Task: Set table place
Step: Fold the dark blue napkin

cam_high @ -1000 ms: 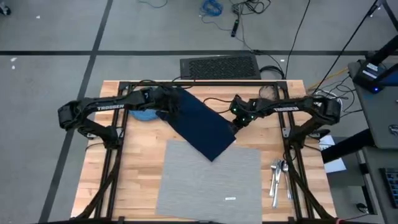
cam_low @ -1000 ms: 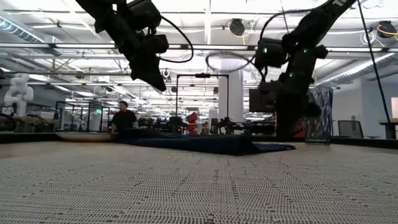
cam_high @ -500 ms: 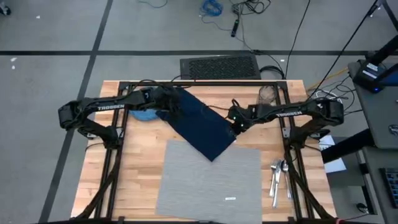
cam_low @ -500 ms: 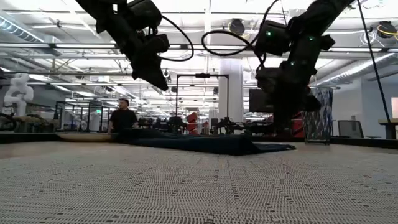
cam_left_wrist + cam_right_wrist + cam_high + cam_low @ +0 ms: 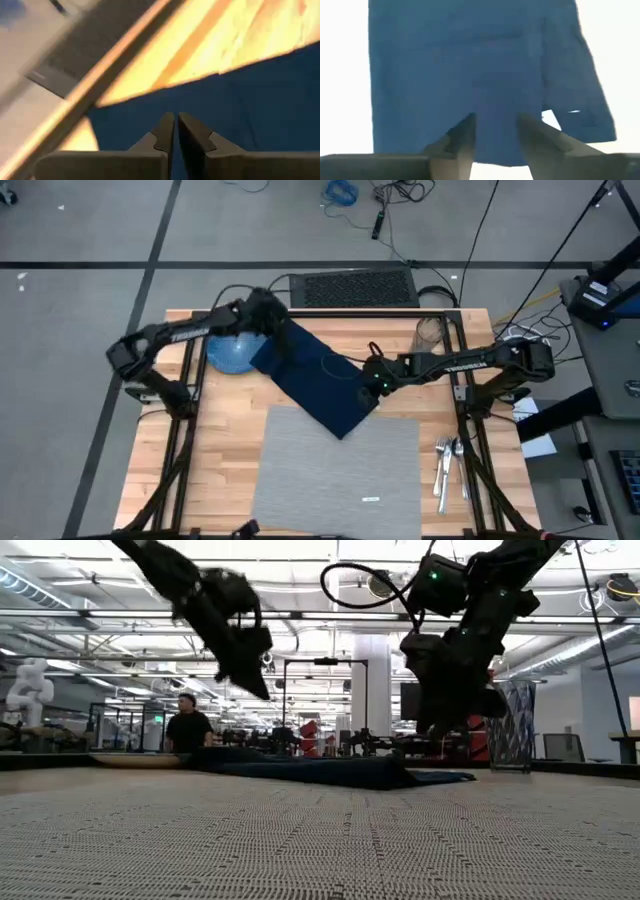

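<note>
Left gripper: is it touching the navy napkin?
Apart. The low view shows the left gripper hanging in open air well above the navy napkin lying flat on the table.

We see left gripper [image 5: 268,315] raised at the far left, fingers [image 5: 167,131] pressed together. Right gripper [image 5: 372,380] hangs mid-table, fingers [image 5: 465,135] parted.

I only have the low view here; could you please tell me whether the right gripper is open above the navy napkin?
Observer: Yes, the right gripper is open, with the navy napkin right beneath it.
Operator: Thank you. And the left one?
Observer: The left gripper is shut, above the napkin's far end, holding nothing.
Operator: Does the napkin touch the placemat?
Observer: Yes, its near corner overlaps the far edge of the grey placemat.
</note>
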Controlling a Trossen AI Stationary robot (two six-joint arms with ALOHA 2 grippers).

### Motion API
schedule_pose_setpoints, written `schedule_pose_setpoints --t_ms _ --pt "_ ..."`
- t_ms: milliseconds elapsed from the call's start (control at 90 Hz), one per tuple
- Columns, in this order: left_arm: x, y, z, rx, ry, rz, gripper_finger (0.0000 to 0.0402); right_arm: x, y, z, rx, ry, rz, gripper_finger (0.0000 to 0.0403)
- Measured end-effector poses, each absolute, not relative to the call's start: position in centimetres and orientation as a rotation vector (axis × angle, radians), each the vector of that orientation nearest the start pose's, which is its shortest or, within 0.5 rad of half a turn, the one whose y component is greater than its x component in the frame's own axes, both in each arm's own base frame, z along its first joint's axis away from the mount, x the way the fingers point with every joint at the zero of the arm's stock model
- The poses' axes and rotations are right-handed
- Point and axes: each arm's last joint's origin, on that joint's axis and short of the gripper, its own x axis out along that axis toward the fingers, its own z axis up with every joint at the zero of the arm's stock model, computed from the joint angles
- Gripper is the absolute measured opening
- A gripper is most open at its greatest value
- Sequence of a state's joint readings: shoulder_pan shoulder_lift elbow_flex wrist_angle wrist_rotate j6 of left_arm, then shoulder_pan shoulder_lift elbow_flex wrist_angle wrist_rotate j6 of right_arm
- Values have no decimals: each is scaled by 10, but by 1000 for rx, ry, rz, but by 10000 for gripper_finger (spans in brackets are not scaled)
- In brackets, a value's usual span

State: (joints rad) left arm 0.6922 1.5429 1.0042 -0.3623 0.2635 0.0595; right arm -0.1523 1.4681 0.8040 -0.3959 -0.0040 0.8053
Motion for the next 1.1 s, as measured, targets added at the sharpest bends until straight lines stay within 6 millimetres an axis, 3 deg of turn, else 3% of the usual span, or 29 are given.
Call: schedule_pose_setpoints --t_ms 100,278,556,711,900,1100 --pt "250 194 207 -438 841 229 11 269 -40 179 811 933 -550 124" --pt "260 177 210 -337 854 126 3 278 -38 170 782 922 -520 13" --pt "269 165 213 -296 846 82 2 294 -47 141 816 933 -492 1" --pt "270 164 213 -287 847 77 2 294 -47 129 816 997 -514 0" --pt "269 164 212 -282 851 77 2 279 -45 129 791 1140 -575 0" --pt "268 167 212 -228 888 183 2 251 -43 144 705 1261 -701 0"
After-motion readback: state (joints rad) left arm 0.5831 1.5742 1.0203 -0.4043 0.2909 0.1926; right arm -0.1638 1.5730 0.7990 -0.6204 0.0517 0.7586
